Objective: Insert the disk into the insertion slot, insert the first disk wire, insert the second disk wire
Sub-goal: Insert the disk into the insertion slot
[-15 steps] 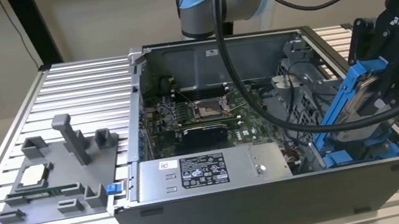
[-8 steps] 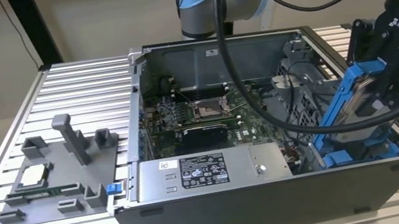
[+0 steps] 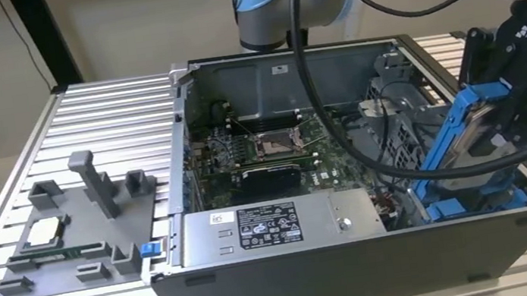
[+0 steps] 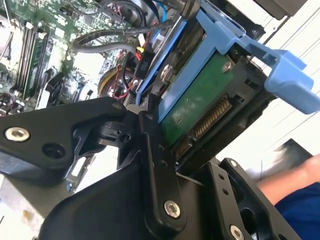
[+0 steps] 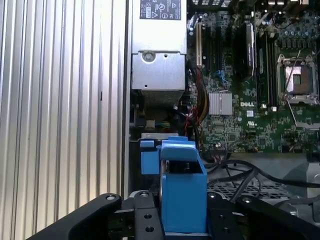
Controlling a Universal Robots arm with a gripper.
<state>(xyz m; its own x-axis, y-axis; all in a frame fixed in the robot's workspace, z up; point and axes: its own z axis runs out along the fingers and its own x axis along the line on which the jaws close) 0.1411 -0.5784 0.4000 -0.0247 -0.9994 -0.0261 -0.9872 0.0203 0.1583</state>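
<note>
Exterior view: gripper (image 3: 510,118) clamps the disk (image 3: 462,131), tilted above the slot (image 3: 452,208) on the exterior view's right, evidently angled for sliding in.

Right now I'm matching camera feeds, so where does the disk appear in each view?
Exterior view: disk, tilted, at the exterior view's right, held by the hand above the computer case.
Second wrist view: disk close up, green underside facing the camera.
First wrist view: disk, blue carrier end-on, between the hand's fingers.
Shared landmark: motherboard.
</note>
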